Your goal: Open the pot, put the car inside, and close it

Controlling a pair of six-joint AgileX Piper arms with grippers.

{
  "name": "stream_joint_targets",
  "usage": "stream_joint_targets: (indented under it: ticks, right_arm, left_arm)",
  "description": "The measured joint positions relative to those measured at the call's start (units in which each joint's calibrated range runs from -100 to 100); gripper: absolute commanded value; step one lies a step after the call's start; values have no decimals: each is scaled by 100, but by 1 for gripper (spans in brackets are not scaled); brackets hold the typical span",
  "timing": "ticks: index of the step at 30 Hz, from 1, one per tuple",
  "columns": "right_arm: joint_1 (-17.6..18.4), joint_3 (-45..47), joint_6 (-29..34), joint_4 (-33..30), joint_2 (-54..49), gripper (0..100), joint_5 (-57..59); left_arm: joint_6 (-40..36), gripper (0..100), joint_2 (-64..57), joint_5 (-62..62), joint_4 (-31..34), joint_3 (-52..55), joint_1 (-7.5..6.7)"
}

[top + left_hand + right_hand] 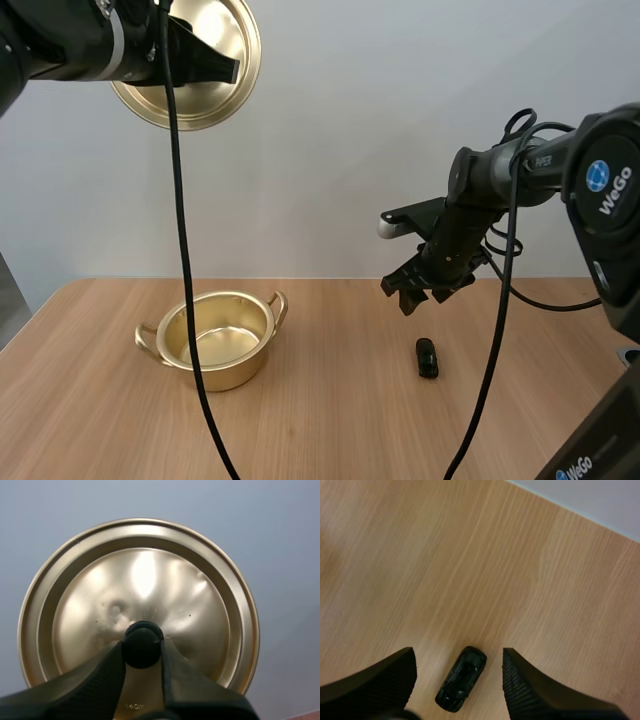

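Left claw (230, 68) grasping round gold metal lid (195, 108) by knob (142, 642), upper left. Lidless gold two-handled pot (226, 374) lower left on wooden desk (330, 425). Right claw (420, 298) released above small black toy car (427, 357), centre-right.

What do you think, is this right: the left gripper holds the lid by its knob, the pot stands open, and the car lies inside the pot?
One thing is wrong: the car lies on the table, apart from the pot, as the high view shows. The rest holds.
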Motion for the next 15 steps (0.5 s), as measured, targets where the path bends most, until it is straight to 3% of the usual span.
stream_joint_targets:
  ticks: [8, 15]
  right_arm:
    - [0, 0, 123, -18, 495, 86, 250]
    - [0, 0, 522, -564, 507, 86, 595]
  left_arm:
    - [0, 0, -162, -412, -78, 0, 0]
    - [0, 0, -186, -419, -78, 0, 0]
